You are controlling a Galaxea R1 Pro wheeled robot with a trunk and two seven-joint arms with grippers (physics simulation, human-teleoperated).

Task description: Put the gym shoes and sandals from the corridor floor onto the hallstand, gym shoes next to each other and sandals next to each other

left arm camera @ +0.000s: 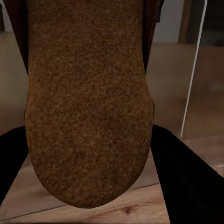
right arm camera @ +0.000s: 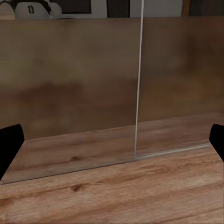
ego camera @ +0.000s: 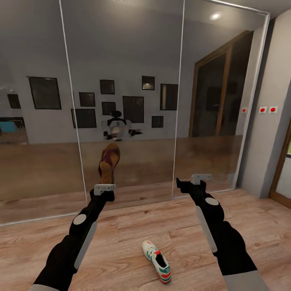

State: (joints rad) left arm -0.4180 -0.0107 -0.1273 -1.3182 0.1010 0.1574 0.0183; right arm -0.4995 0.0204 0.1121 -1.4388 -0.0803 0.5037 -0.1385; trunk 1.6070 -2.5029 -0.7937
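Now the left gripper (ego camera: 106,182) is clenched on 1 brown sandal (ego camera: 109,163), which stands upright above it with the toe pointing up. From the left wrist camera the tan, rough sole of this sandal (left arm camera: 88,102) is seen between the 2 dark fingers (left arm camera: 186,182). The right gripper (ego camera: 190,184) is released and holds nothing; its fingertips (right arm camera: 10,144) stand wide apart in the right wrist camera. 1 gym shoe (ego camera: 157,261), white with green stripes and red-orange accents, lies on the corridor floor (ego camera: 129,226) between both arms, near the robot. Ahead stands a big mirrored wall (ego camera: 121,101), which reflects the robot and some dark picture frames (ego camera: 44,92).
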